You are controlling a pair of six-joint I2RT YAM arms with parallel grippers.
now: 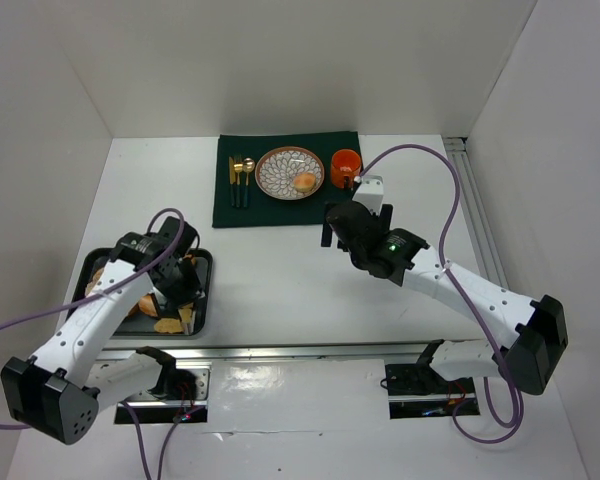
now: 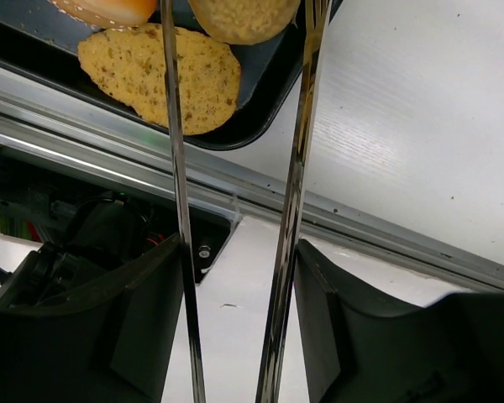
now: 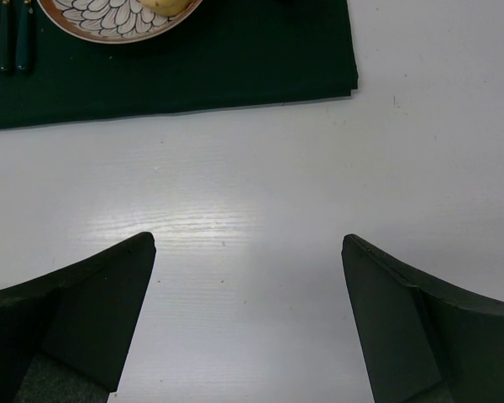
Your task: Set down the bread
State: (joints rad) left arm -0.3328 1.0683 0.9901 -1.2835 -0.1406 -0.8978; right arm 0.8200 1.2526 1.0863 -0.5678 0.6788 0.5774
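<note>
My left gripper (image 1: 176, 287) is over the black tray (image 1: 206, 262) at the left and is closing on metal tongs (image 2: 296, 168). In the left wrist view the two tong arms run up between my fingers (image 2: 239, 277). A round bun (image 2: 244, 17) lies between the arms at the top edge, and their tips are out of view. A seeded flat bread slice (image 2: 164, 71) and another bun (image 2: 109, 8) lie on the tray (image 2: 254, 126). My right gripper (image 1: 329, 226) is open and empty (image 3: 248, 252) above bare table, just short of the green placemat (image 3: 193, 75).
On the placemat (image 1: 280, 210) stand a patterned plate (image 1: 285, 172) with a piece of bread (image 1: 305, 181) on it, an orange cup (image 1: 345, 166) on its right and gold cutlery (image 1: 240, 178) on its left. A metal rail (image 2: 386, 231) runs along the table's near edge.
</note>
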